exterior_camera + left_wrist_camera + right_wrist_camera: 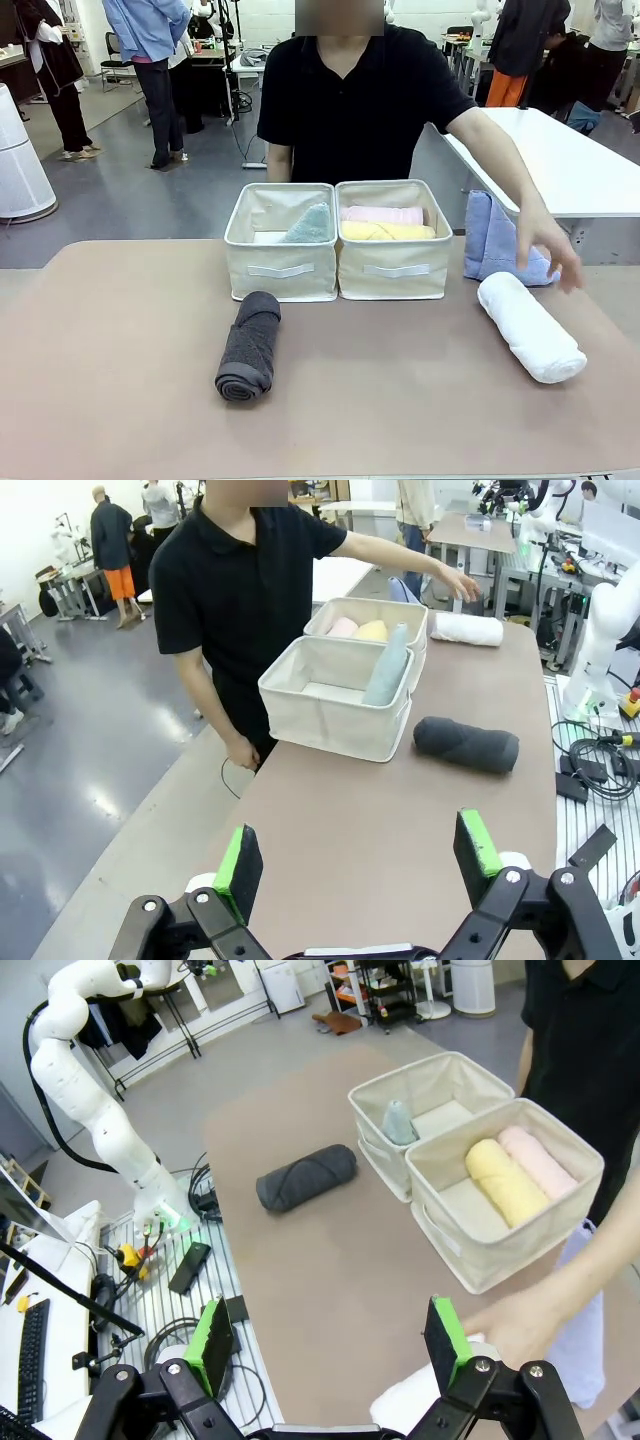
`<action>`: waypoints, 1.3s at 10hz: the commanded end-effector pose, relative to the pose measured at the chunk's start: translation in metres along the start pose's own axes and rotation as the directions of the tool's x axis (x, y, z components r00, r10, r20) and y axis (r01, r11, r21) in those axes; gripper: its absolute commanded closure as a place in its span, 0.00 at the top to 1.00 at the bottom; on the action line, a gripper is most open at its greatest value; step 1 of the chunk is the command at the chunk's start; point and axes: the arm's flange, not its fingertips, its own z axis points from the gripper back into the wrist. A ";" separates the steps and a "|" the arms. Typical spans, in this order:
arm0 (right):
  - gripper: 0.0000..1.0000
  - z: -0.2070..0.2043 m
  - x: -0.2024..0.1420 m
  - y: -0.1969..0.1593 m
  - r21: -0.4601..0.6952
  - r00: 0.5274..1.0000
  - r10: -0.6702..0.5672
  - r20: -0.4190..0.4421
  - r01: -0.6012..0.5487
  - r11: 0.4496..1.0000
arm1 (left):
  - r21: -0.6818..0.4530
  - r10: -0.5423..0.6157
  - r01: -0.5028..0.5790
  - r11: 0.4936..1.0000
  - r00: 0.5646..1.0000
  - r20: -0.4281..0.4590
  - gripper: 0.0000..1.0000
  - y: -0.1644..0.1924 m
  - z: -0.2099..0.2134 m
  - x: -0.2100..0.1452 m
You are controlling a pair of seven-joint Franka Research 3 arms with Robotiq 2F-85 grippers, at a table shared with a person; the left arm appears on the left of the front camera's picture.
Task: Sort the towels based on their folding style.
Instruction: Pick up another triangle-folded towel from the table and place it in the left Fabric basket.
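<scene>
Tan worktop [120, 340] carries the dark grey roll [249, 345] before the left bin [281, 268] holding the teal towel [308, 225]; pink roll [382, 214] and yellow roll [387, 231] fill the right bin [394, 268]. White roll [530, 340] and periwinkle towel [488, 240] lie by the person's hand [548, 252]. Left end effector [360, 855] and right end effector [325, 1340] gape empty.

In the front view the front wall of the left bin [280, 270] hides all but the top corner of the teal towel [310, 224]. The wall of the right bin [395, 270] covers the lower sides of the pink towel [382, 214] and yellow towel [388, 231]. The person's hand [548, 252] is blurred, its fingers indistinct. It overlaps the periwinkle towel [488, 240]; whether it touches the cloth cannot be told. In the right wrist view the white towel [410, 1410] lies mostly behind that hand and a finger [447, 1345] of the right end effector [328, 1332]. The forearm [600, 1275] crosses the periwinkle towel.
</scene>
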 end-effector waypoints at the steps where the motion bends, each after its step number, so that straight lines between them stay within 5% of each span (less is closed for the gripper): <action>1: 1.00 0.000 0.000 0.000 0.000 1.000 0.000 0.000 0.000 1.000 | -0.002 -0.003 0.003 1.000 1.000 0.009 1.00 -0.007 -0.005 0.008; 13: 1.00 0.000 0.000 0.000 0.000 1.000 0.000 0.000 0.000 1.000 | -0.002 -0.003 0.003 1.000 1.000 0.009 1.00 -0.007 -0.005 0.008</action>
